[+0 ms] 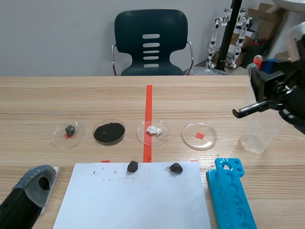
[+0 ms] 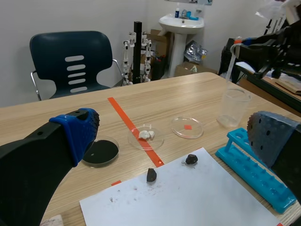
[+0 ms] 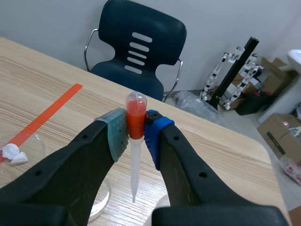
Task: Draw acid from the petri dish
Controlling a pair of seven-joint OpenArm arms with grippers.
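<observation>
Orange-bulbed dropper (image 3: 135,150), translucent tapered stem, clamped in right end effector (image 3: 135,128)

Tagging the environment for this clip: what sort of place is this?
Probably a robotics lab staged as a chemistry bench: petri dishes, a beaker and a tube rack on a wooden table, a dropper in the right tool, and white jointed robot arms on a black stand behind.

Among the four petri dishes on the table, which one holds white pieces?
The petri dish on the long orange-red tape line, third from the left, holds the white pieces. The others hold a dark stone, black material, or nothing visible.
</observation>
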